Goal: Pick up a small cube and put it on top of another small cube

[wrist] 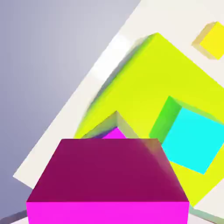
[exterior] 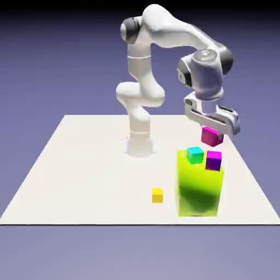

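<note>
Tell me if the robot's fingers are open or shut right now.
Shut on the pink cube: in the hand view it fills the space between the fingers, and outside it hangs above the yellow-green block.

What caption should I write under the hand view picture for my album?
Magenta cube held up close, with the cyan cube on the big yellow-green block.

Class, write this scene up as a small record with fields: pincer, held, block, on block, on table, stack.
pincer: closed on its load
held: magenta cube, in the air
block: large, yellow-green
on block: turquoise-green cube, purple cube
on table: small yellow cube, block
stack: not yet made
</note>
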Available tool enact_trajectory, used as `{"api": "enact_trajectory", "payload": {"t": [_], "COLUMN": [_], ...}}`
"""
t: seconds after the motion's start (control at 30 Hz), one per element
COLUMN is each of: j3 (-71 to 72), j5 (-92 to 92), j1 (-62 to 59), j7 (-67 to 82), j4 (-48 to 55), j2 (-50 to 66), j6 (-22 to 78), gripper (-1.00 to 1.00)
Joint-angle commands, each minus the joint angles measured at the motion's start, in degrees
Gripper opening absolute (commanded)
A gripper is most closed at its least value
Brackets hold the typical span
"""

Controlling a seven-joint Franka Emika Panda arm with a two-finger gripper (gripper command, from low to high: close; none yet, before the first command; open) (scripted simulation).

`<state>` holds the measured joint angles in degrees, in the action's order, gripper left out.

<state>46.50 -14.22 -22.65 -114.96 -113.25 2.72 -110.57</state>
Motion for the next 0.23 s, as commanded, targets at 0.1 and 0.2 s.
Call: {"api": "enact_trajectory", "payload": {"t": [0.1, 0.2], "j3": [0.34, 0.23], "j5": [1.38, 0.96], "j1": [1.86, 1.39], "j7": [-0.71, -0.49], "j4": [-5.40, -3.67], "j2": [2.82, 1.92], "j6": [-7.72, -5.23], "gripper": [-1.00, 1.00]}}
